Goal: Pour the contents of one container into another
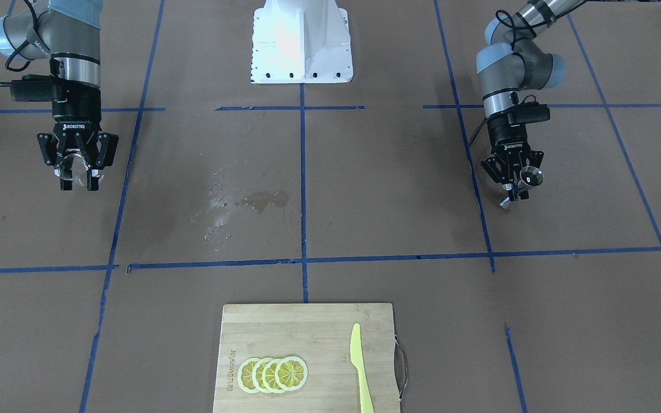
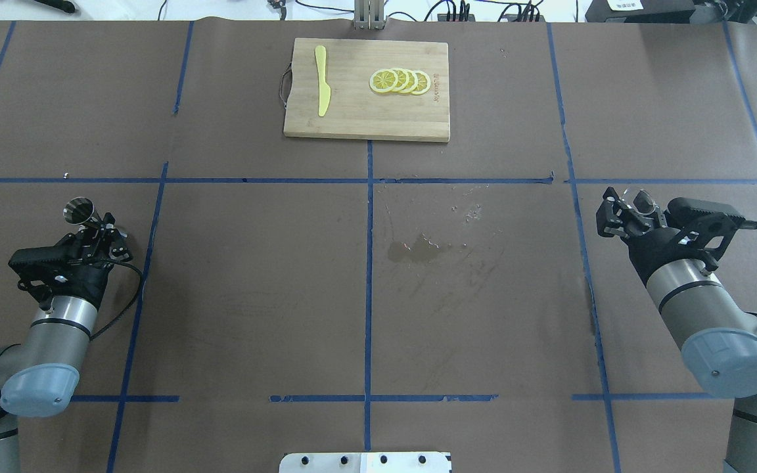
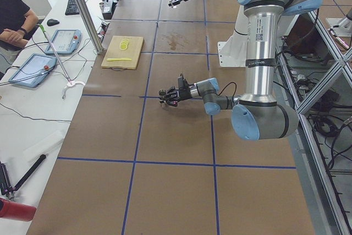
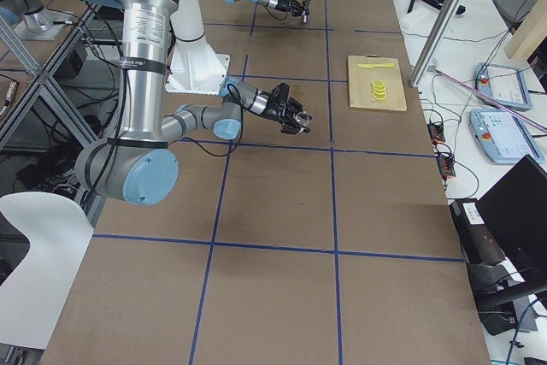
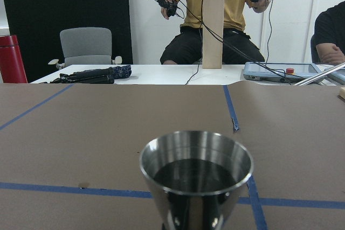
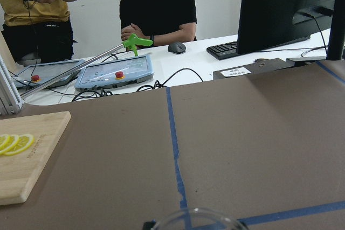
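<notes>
Front view: left pincer is closed on the jigger; right pincer is closed on the glass. Open counter with a wet stain separates them.
Overhead: the board lies far ahead, between both.
Wrist views: each rim sits just ahead of its pincer.

Left arm, right arm held wide apart; jaws clamped.

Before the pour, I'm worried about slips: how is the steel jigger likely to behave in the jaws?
The steel jigger is polished and tapered, so it is probably slippery and might slide in the jaws. It looks rigid and thin-walled, so likely light. Set down and pushed, its flared top may make it tip.
</notes>
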`<state>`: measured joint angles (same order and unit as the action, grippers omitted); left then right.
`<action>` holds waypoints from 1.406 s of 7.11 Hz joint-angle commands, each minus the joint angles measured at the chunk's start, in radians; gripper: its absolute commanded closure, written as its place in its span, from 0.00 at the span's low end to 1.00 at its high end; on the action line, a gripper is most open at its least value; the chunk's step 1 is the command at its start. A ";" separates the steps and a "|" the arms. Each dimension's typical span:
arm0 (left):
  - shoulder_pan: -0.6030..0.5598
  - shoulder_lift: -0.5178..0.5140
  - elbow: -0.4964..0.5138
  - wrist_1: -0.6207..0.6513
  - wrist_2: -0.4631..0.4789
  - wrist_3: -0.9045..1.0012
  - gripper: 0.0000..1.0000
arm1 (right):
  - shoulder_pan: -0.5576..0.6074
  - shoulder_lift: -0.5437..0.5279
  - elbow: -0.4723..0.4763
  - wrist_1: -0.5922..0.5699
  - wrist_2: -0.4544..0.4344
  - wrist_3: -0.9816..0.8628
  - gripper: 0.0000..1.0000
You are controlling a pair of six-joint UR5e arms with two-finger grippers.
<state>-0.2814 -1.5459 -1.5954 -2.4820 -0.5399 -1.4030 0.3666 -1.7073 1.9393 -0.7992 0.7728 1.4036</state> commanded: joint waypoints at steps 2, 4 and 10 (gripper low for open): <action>-0.001 0.000 -0.001 0.000 0.000 0.004 0.56 | 0.000 0.000 0.000 0.000 -0.001 0.000 1.00; 0.001 0.000 0.000 0.000 -0.002 0.006 0.36 | 0.000 0.000 0.000 0.000 -0.001 0.000 1.00; -0.002 0.052 -0.101 -0.009 -0.150 0.113 0.00 | -0.003 -0.002 -0.051 0.003 -0.013 0.072 1.00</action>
<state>-0.2841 -1.5149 -1.6700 -2.4894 -0.6444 -1.3101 0.3645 -1.7083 1.8995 -0.7975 0.7627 1.4507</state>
